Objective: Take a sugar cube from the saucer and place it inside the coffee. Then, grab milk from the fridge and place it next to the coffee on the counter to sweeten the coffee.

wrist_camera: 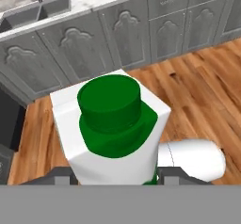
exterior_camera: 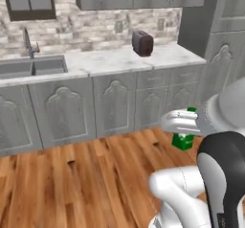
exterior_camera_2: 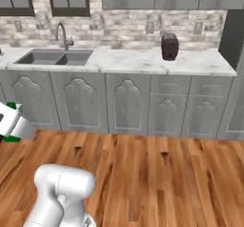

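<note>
My gripper [wrist_camera: 115,173] is clamped on the milk [wrist_camera: 113,129], carried above the floor in front of the counter [exterior_camera_2: 133,59]; setting it beside the coffee remains.

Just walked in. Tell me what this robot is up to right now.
The arm is carrying the milk in its tool, held out in the air over the wooden floor, away from the counter. The carton sits upright between the fingers, green cap up. Ahead is the marble counter with a sink and a dark toaster; the milk has not been set down yet.
</note>
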